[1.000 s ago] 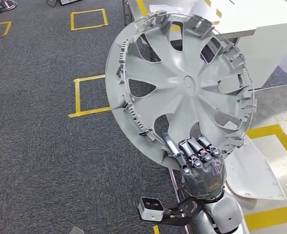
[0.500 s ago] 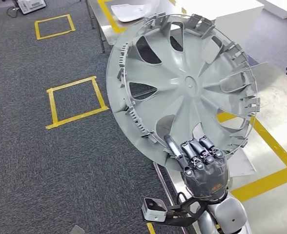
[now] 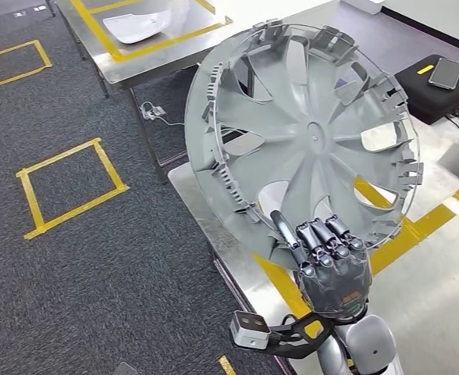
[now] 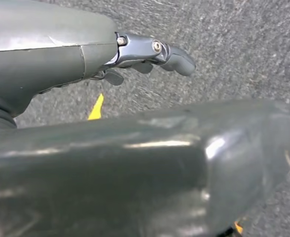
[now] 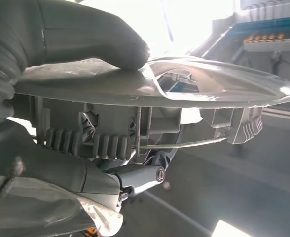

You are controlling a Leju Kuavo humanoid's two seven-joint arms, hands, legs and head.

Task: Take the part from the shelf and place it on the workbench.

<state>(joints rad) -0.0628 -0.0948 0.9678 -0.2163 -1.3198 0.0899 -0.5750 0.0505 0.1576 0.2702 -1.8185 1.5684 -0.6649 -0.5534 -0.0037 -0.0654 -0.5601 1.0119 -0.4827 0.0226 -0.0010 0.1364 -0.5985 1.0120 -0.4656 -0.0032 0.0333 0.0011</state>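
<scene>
The part is a large grey wheel cover with spokes and clips round its rim, held up tilted with its inner side toward me. My right hand grips its lower rim. In the right wrist view the thumb presses on one face of the wheel cover and the darker fingers lie under its ribbed edge. The metal workbench with yellow tape lines lies under and behind the cover. My left hand hangs over grey carpet, holding nothing, its fingers loosely stretched out.
A second metal table at the back carries a white part. A yellow taped square marks the carpet on the left. A cable lies under the far table. A black case with a flat device sits at the right.
The camera has turned, so the floor and tables shifted across the picture; the workbench now lies under the wheel cover. My right hand keeps the same hold on the rim.
</scene>
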